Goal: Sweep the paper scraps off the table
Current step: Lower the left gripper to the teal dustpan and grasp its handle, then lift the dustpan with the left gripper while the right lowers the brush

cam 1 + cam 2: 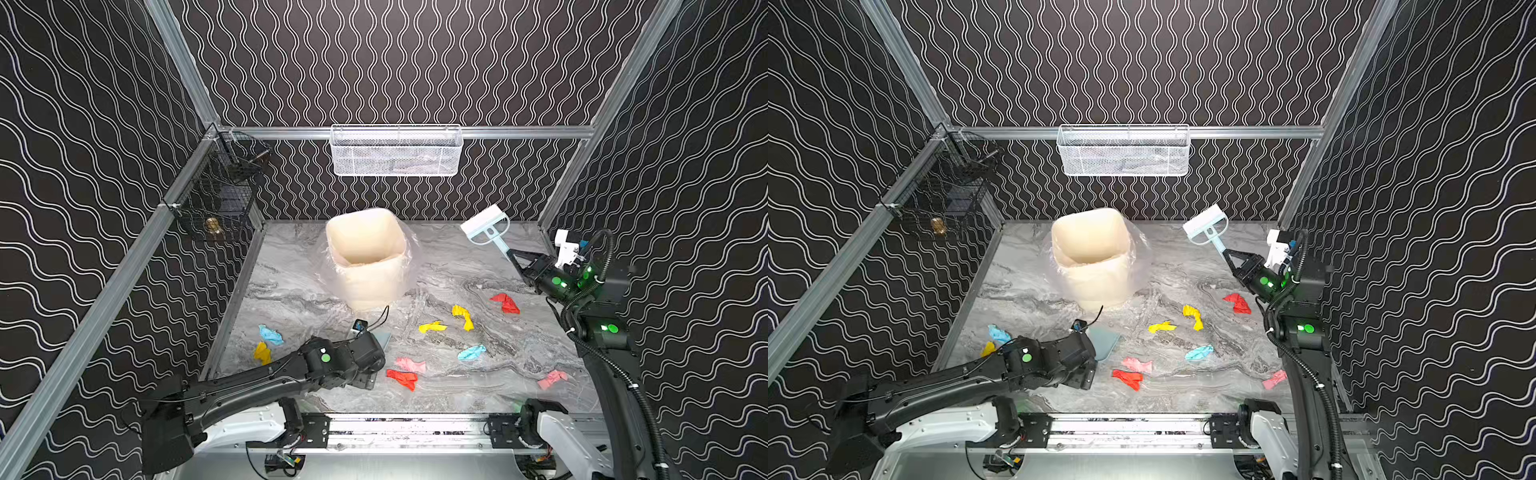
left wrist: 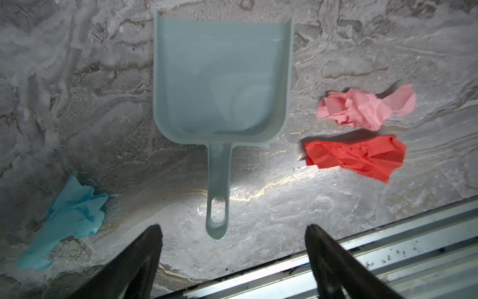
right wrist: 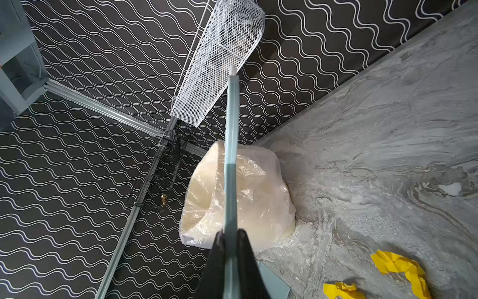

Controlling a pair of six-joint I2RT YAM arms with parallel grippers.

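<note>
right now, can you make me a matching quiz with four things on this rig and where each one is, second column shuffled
1. brush
2. dustpan
3. bin
4. white basket

a. hanging on the back rail
b. lying flat on the table, empty
c. clamped in the right gripper
d. standing at the back of the table

Pairs: 1-c, 2-b, 3-d, 4-a

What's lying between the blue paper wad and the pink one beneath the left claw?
A pale blue dustpan lying flat, handle toward the open left gripper; the left wrist view shows it.
</note>
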